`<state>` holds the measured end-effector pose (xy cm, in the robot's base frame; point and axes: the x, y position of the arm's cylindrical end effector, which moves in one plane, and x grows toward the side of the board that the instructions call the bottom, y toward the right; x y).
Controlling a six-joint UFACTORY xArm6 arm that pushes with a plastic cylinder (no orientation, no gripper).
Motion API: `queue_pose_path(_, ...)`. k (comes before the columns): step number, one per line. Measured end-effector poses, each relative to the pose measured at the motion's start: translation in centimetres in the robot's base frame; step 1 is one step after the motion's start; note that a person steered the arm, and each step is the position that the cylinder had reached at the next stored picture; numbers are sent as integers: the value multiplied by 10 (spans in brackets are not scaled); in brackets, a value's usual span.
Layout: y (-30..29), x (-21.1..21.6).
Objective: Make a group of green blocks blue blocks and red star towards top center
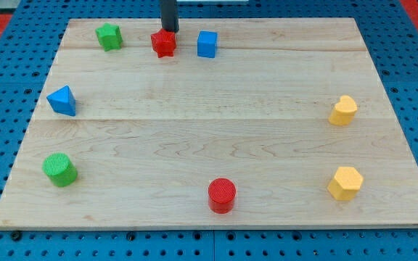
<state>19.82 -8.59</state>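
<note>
A red star (163, 43) sits near the view's top centre on the wooden board (216, 123). My tip (170, 30) stands just above it, at its upper right edge, touching or nearly touching. A blue cube (207, 44) lies just right of the star. A green star-like block (109, 36) lies to the star's left near the top edge. A blue triangular block (62, 100) sits at the left side. A green cylinder (60, 170) sits at the lower left.
A red cylinder (222, 195) lies at the bottom centre. A yellow heart-like block (343, 110) and a yellow hexagon (345, 183) lie at the right side. Blue pegboard surrounds the board.
</note>
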Motion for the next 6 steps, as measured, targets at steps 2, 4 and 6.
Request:
queue_pose_path(2,-115,2)
queue_pose_path(4,-88,88)
queue_pose_path(6,-61,109)
